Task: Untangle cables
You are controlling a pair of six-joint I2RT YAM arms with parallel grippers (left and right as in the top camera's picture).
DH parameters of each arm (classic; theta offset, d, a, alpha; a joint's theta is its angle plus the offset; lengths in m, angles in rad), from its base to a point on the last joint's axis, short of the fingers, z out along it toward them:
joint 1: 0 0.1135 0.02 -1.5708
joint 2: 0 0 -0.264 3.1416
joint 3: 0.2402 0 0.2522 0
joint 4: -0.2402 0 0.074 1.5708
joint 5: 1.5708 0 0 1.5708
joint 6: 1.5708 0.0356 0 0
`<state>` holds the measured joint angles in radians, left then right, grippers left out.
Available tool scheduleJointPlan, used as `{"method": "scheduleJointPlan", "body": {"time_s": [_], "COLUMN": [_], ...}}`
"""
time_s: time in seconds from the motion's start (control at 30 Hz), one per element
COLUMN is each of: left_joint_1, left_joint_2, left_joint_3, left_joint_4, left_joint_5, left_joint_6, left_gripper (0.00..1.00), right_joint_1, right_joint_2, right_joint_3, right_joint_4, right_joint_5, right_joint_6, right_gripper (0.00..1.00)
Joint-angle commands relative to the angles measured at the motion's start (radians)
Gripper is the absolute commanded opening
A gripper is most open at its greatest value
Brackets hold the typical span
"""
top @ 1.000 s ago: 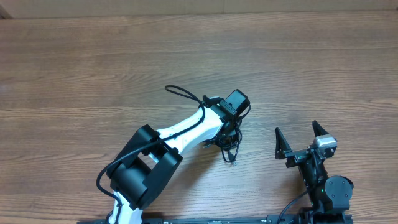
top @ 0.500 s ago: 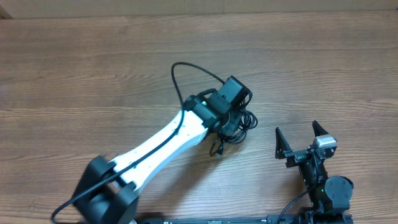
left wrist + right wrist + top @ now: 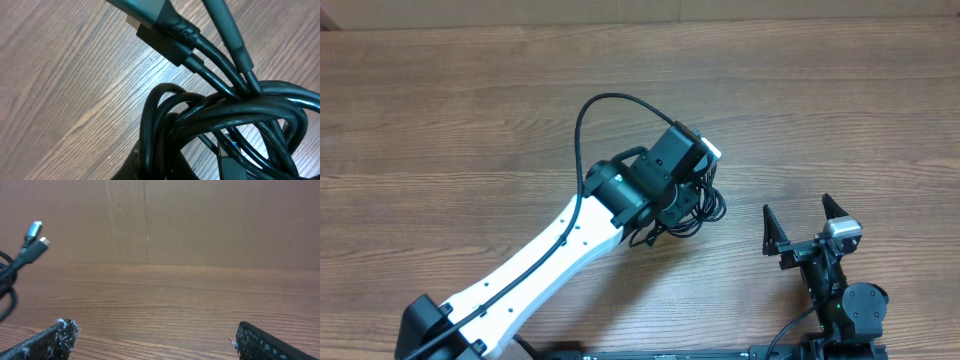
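The cables are a knot of thin black cords under the tip of my left arm, right of the table's middle. My left gripper is holding the knot up off the table and shut on it. In the left wrist view the cables fill the frame, with looped cords and two plug connectors at the top; the fingers are mostly hidden behind them. Two plug ends show raised at the left edge of the right wrist view. My right gripper is open and empty, to the right of the knot.
The wooden table stretches to the left and far side. A thicker black wire loops off the left arm. A brown cardboard wall stands behind the table. The right arm's base sits at the front right edge.
My left arm has stretched out, lifting the knot of cables almost straight up. The right arm has not moved.
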<state>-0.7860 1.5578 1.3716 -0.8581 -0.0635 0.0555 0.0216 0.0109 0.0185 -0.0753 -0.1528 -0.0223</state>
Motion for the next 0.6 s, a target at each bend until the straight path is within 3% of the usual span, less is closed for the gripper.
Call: {"method": "scheduleJointPlan", "body": {"time_s": [0.0, 0.13, 0.33, 0.43, 0.57], "left_joint_1": [-0.006, -0.006, -0.006, -0.006, -0.006], "left_joint_2": [-0.059, -0.098, -0.156, -0.198, -0.252], "left_joint_3": [0.016, 0.016, 0.016, 0.016, 0.016], "left_joint_4": [-0.025, -0.054, -0.081, -0.119, -0.153], "left_joint_5": [0.008, 0.001, -0.063, -0.145, -0.296], "left_joint_6": [0.104, 0.106, 0.08, -0.02, -0.173], "left_gripper": [0.04, 0.04, 0.04, 0.04, 0.04], "right_joint_1": [0.006, 0.006, 0.006, 0.006, 0.006], "right_joint_2": [-0.008, -0.008, -0.008, -0.008, -0.008], "right_joint_3": [-0.01, -0.01, -0.01, -0.01, 0.042], "right_joint_4": [0.006, 0.006, 0.016, 0.04, 0.003], "right_joint_5": [-0.002, -0.028, -0.125, -0.312, -0.362], "right_joint_6": [0.007, 0.051, 0.314, 0.345, 0.393], "right_gripper": [1.0, 1.0, 1.0, 1.0, 1.0]}}
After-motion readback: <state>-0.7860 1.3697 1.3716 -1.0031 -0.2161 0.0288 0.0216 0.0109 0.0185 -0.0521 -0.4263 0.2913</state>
